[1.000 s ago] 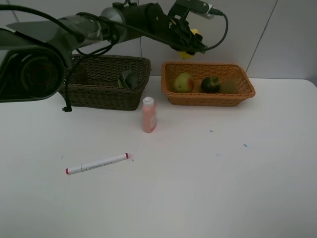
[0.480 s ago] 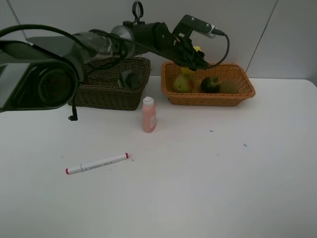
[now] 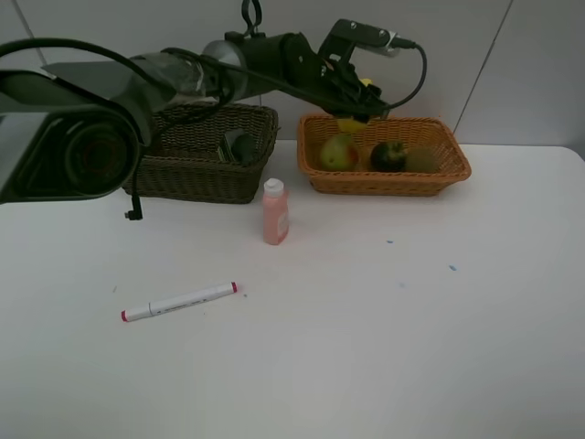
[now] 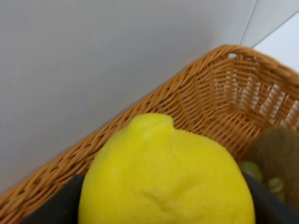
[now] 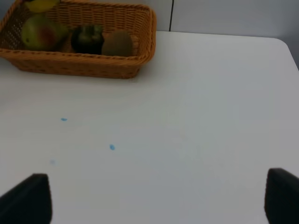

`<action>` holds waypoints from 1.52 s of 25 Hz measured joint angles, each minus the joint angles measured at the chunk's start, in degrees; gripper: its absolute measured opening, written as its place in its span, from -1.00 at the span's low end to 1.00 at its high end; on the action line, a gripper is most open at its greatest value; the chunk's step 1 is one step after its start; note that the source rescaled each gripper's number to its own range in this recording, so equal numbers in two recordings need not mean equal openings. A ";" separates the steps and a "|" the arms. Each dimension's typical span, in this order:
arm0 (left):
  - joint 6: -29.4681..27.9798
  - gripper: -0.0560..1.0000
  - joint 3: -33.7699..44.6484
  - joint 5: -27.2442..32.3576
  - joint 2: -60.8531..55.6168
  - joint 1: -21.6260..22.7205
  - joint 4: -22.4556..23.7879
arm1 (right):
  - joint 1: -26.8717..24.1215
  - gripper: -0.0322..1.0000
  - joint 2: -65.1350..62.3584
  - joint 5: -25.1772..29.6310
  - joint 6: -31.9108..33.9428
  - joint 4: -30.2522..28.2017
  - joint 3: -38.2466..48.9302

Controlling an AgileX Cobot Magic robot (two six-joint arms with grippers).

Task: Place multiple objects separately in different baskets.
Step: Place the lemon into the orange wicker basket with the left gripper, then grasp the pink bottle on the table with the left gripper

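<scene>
The lemon (image 4: 166,182) is clasped firmly in the left hand (image 3: 353,113) and held low over the orange basket (image 3: 384,183), beside the mango (image 3: 338,152), so the fruit is grouped together.

A gripped yellow lemon (image 4: 166,186) hangs over the orange basket (image 4: 205,93).

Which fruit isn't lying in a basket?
The yellow lemon, held over the orange wicker basket; red-green mango, dark mangosteen and brown kiwi lie inside it.

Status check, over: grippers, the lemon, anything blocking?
Left gripper clamped on lemon, above back corner of orange basket. Right gripper open, empty. Pink bottle and marker on table, unsorted. Nothing blocking the drop.
</scene>
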 joint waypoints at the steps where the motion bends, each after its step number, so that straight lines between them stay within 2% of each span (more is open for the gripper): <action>1: -1.17 0.73 0.00 -0.56 -0.04 0.00 -0.57 | 0.00 1.00 0.00 0.00 0.00 0.00 0.00; 3: -2.34 0.92 0.00 -0.74 -0.04 0.00 -1.22 | 0.00 1.00 0.00 0.00 0.00 0.00 0.00; 5: -2.60 0.98 0.00 -0.19 -0.04 0.00 -1.52 | 0.00 1.00 0.00 0.00 0.00 0.00 0.00; 16: -1.84 1.00 0.00 1.24 -0.04 0.00 -1.56 | 0.00 1.00 0.00 0.00 0.00 0.00 0.00; 20: -1.84 1.00 0.00 3.63 -1.35 0.00 -1.56 | 0.00 1.00 0.00 0.00 0.00 0.00 0.00; 23: -1.84 1.00 0.00 9.23 -3.82 0.04 -1.30 | 0.00 1.00 0.00 0.00 0.00 0.00 0.00; 28: -3.98 1.00 0.00 24.58 -9.14 0.04 2.01 | 0.00 1.00 0.00 0.00 0.00 0.00 0.00; 36: -15.42 1.00 -0.18 47.41 -15.52 0.10 11.13 | 0.00 1.00 0.00 0.00 0.00 0.00 0.00; 38: -19.10 1.00 -0.17 50.62 -16.16 0.10 11.91 | 0.00 1.00 0.00 0.00 0.00 0.00 0.00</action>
